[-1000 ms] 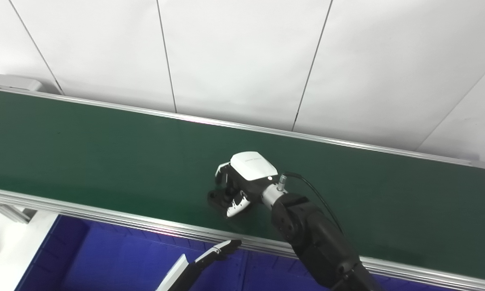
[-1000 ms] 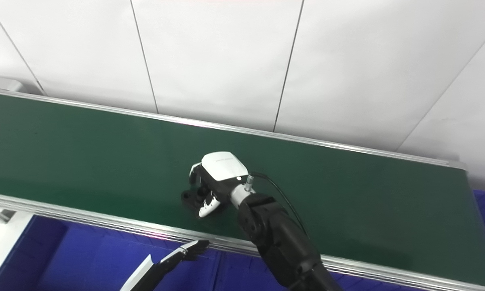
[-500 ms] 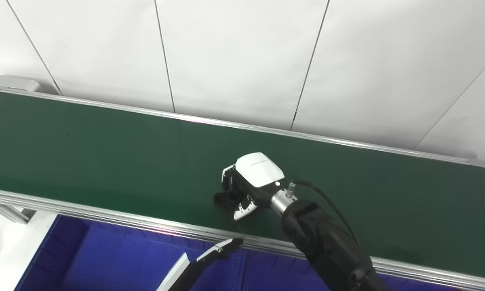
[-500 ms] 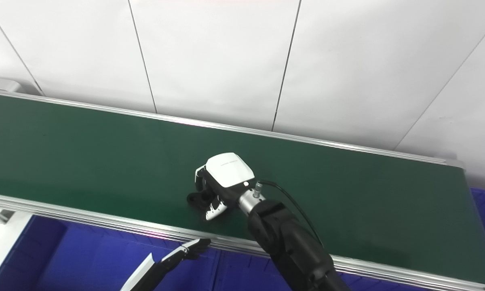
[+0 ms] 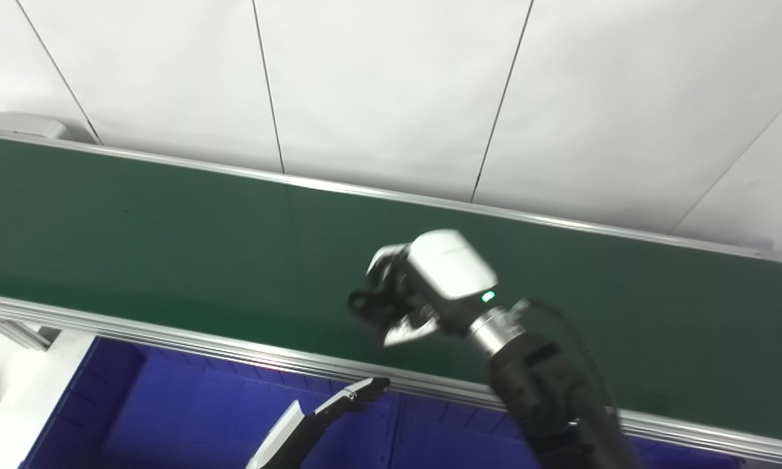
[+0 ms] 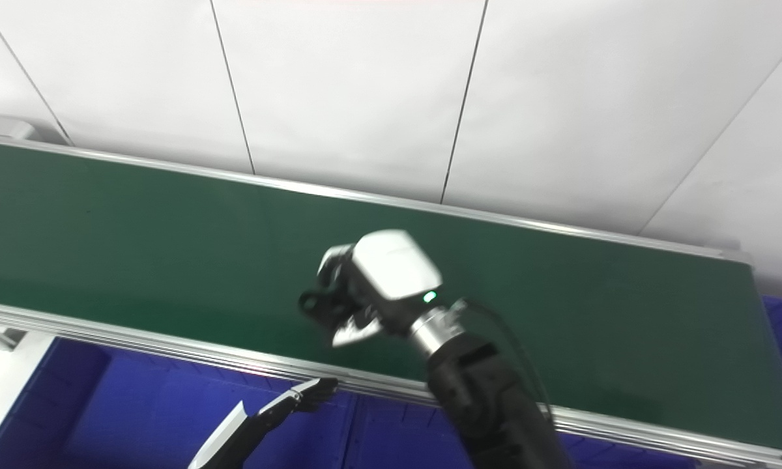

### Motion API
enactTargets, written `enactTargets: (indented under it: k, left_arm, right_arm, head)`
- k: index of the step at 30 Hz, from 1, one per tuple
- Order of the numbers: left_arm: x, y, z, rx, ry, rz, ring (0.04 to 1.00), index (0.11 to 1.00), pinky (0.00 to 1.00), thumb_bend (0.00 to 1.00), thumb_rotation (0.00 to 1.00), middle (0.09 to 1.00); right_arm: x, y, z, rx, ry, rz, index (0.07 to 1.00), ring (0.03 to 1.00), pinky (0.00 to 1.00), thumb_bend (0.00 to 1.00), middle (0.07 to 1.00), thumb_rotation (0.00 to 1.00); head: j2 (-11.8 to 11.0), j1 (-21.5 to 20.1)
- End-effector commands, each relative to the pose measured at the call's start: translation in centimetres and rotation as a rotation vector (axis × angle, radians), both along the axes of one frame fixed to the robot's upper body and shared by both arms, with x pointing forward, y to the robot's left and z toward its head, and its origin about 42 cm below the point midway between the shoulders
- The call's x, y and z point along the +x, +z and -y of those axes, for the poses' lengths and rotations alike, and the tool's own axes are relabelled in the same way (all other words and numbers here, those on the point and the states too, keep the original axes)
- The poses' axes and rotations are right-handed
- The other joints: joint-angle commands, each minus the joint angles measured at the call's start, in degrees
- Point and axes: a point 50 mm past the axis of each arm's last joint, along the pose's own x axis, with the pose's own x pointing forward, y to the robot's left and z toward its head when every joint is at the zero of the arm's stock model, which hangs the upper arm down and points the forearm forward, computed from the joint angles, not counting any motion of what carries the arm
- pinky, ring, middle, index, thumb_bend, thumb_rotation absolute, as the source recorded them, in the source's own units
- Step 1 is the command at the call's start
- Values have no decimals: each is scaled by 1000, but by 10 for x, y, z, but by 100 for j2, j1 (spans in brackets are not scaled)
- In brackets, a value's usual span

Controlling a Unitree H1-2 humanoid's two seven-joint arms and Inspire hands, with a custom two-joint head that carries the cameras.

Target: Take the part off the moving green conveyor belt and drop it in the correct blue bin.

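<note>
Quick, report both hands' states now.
Left hand: only a fingertip edge shows by the blue bin; cannot tell.
Right hand: shut on the small black part.

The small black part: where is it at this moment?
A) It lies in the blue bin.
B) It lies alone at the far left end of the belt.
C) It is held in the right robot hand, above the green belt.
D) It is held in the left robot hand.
C: the right robot hand is closed around the black part over the green belt, while the left robot hand holds nothing above the blue bin.
</note>
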Motion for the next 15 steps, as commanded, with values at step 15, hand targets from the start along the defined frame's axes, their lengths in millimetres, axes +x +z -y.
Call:
enactTargets:
  k: [15]
  left_arm:
    - [-4, 15, -6, -17, -5, 51, 849, 878, 803, 705, 480, 869]
  right_arm:
    - [-46, 11, 60, 182, -109, 9, 520, 316, 235, 519, 427, 0]
  head:
    - [180, -183]
